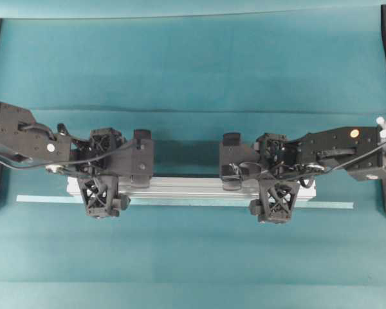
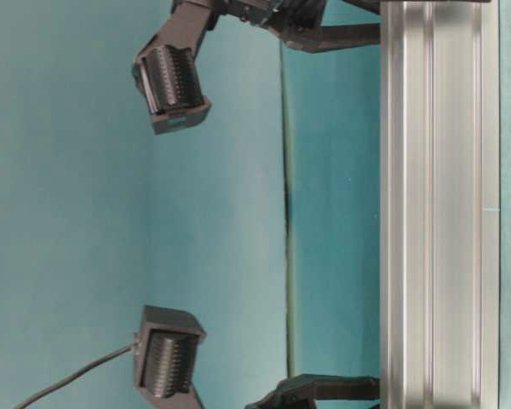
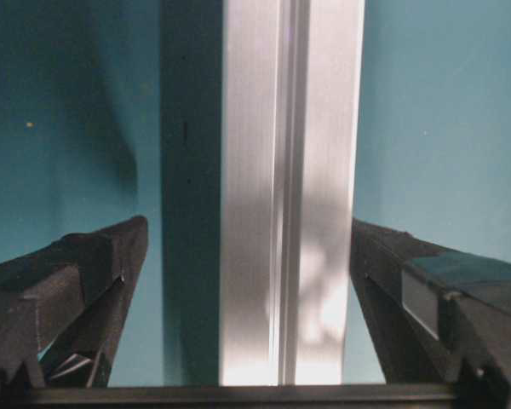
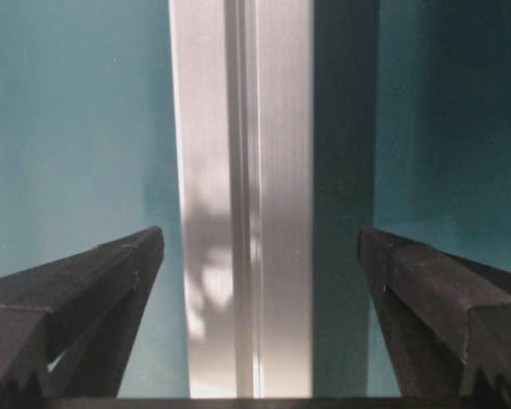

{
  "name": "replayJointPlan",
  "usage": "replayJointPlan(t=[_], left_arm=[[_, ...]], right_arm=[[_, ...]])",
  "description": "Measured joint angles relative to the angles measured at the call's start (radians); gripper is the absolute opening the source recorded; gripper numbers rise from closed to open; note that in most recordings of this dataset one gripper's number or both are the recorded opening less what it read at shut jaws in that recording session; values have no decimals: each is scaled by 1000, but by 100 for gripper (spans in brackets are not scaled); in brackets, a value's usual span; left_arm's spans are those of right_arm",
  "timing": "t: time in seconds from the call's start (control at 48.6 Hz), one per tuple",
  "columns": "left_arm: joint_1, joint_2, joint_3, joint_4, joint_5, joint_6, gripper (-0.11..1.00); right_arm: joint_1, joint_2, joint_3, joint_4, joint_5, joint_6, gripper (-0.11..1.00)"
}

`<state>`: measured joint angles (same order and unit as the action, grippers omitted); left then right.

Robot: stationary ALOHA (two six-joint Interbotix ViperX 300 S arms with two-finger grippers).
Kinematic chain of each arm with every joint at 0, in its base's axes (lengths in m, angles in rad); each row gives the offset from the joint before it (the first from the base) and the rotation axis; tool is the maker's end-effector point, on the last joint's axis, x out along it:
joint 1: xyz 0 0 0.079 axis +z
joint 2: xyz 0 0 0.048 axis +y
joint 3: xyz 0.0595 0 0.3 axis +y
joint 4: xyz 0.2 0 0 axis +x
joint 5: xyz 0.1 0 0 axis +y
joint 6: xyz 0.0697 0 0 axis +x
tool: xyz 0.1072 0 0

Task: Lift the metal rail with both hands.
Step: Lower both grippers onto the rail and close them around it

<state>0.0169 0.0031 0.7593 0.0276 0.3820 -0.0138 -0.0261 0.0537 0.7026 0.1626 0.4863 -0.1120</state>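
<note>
- Left pincer [image 3: 249, 256]: released, jaws spread wide. In its wrist view the 2 fingers stand on either side of the metal rail [image 3: 291, 187], which runs straight up the gap between them; the right finger lies just beside the rail's edge, the left finger stands apart from it across a band of shadow. No contact is visible.
- Right pincer [image 4: 260, 256]: likewise released and wide. The rail passes between its fingers, nearer the left one, with teal cloth showing on both sides.
- Overhead, the left pincer [image 1: 101, 196] straddles the rail [image 1: 190, 187] near its left end and the right pincer [image 1: 276, 201] near its right end, well apart from each other.
- Rail position: flat on the teal counter [image 1: 193, 257], lengthwise across the middle, just behind the thin pale strip [image 1: 180, 202].
- Progress, as judged: approach and alignment are done; nothing is gripped. Closing both pincers on the rail and raising it level are left.
</note>
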Motion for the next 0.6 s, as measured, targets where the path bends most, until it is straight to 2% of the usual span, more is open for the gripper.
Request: replayJointPlan(t=[0.597], left_arm=[[0, 25, 0, 0, -21, -3, 97]], right_arm=[[-2, 11, 2, 2, -15, 0, 96]])
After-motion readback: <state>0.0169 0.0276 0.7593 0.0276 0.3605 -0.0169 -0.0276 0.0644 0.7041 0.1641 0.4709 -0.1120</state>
